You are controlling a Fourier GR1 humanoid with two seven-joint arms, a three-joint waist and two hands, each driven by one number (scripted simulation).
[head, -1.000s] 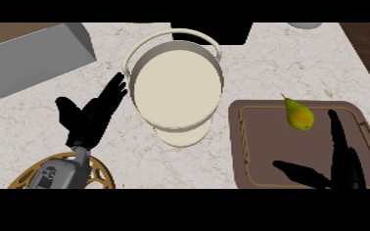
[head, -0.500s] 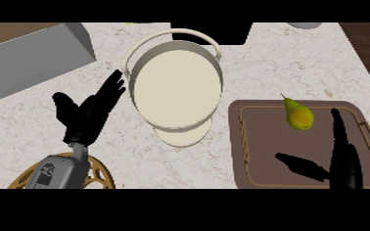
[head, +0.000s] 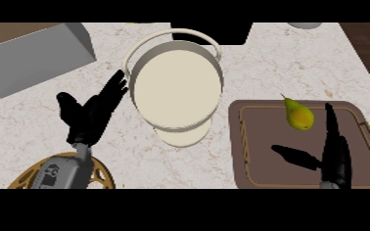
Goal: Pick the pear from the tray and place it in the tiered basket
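A yellow-green pear (head: 298, 116) with a dark stem lies near the back of the brown tray (head: 256, 147) at the right. My right hand (head: 335, 154) hovers over the tray just in front and to the right of the pear, open, fingers straight and thumb spread left, not touching the fruit. The cream tiered basket (head: 177, 84) with its arched handle stands at the counter's middle. Left of the basket, my left hand (head: 90, 113) rests open with fingers pointing up toward it.
A grey box (head: 39, 58) sits at the back left. A round wooden stand (head: 29, 176) lies under my left forearm at the lower left. A dark opening (head: 213, 32) lies behind the basket, and a pale bowl's edge (head: 305, 25) shows at the back right.
My right hand has moved a little further up over the tray toward the pear. The left hand has barely shifted. The pear has not moved.
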